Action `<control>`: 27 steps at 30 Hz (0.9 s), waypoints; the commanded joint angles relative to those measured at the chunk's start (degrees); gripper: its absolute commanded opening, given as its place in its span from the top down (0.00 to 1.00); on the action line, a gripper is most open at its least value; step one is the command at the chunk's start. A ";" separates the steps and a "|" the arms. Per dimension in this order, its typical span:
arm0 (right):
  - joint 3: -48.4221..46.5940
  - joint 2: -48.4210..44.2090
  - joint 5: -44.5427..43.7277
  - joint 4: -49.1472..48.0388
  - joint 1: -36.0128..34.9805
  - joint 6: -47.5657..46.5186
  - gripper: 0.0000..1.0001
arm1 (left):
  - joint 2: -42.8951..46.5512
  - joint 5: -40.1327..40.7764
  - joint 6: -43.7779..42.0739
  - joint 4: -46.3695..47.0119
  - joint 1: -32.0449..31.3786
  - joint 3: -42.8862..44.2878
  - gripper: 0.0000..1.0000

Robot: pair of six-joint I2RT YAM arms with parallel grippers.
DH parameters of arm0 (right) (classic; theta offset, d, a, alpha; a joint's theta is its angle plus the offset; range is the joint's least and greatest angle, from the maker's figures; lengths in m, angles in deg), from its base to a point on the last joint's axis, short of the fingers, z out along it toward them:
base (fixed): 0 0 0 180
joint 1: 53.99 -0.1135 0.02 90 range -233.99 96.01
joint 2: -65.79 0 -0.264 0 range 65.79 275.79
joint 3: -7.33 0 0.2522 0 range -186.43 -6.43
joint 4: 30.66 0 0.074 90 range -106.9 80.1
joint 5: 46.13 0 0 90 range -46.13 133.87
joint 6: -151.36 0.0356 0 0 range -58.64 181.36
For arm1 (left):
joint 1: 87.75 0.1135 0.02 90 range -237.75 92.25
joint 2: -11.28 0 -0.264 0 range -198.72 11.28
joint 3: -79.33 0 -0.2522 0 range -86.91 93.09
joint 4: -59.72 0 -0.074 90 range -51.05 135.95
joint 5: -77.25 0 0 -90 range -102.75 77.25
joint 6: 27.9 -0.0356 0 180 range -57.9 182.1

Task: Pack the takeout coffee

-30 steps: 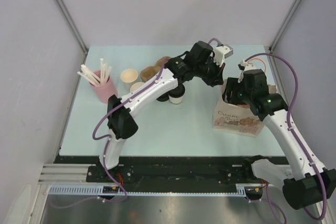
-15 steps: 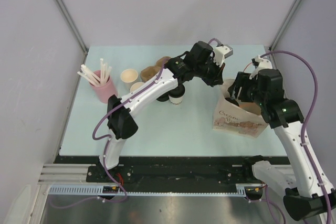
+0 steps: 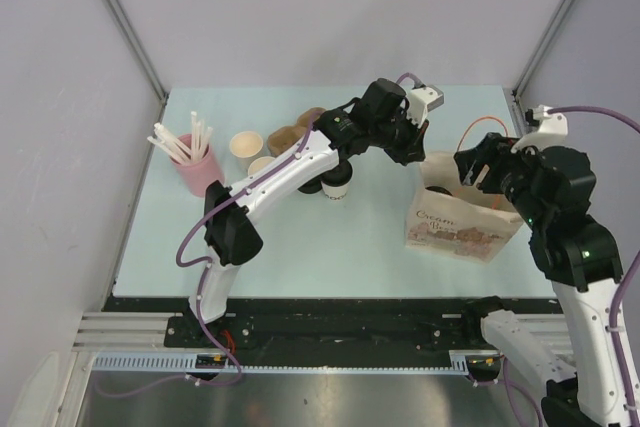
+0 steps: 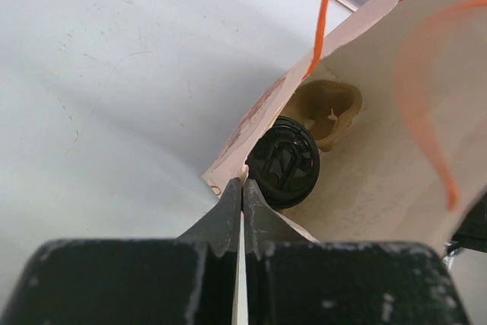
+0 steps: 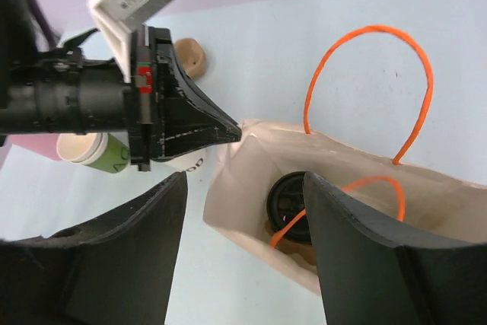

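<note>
A paper bag (image 3: 455,222) with orange handles stands at the right. A cup with a black lid (image 4: 283,161) stands inside it, also seen in the right wrist view (image 5: 293,205); its side is hidden. A white-sided cup (image 3: 338,185) with a black lid stands on the table under the left arm. My left gripper (image 3: 424,153) is shut on the bag's far-left rim (image 4: 242,182). My right gripper (image 3: 478,169) hangs open and empty above the bag's mouth (image 5: 245,180).
A pink cup of white straws (image 3: 193,165) stands at the left. Lidless cups (image 3: 245,145) and brown pulp trays (image 3: 290,134) sit behind the left arm. A tan pulp piece (image 4: 327,106) lies in the bag. A lidless green cup (image 5: 99,150) is beside the left gripper.
My right arm has lifted up and back to the right, away from the bag's mouth, and the orange handle now shows. The left arm and the bag have not moved.
</note>
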 commanded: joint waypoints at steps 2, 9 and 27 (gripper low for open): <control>-2.91 -4.44 1.45 -3.73 0.13 -0.63 0.32 | 2.84 0.24 -1.21 -2.36 -0.17 -0.62 1.00; -3.53 -4.80 1.45 -1.53 0.13 -1.25 0.32 | 3.19 0.42 -1.30 -2.19 -0.17 -0.44 0.92; -3.70 -3.75 5.58 -2.15 0.05 -0.90 0.31 | 2.76 -0.20 -2.26 -2.36 -0.17 2.02 0.52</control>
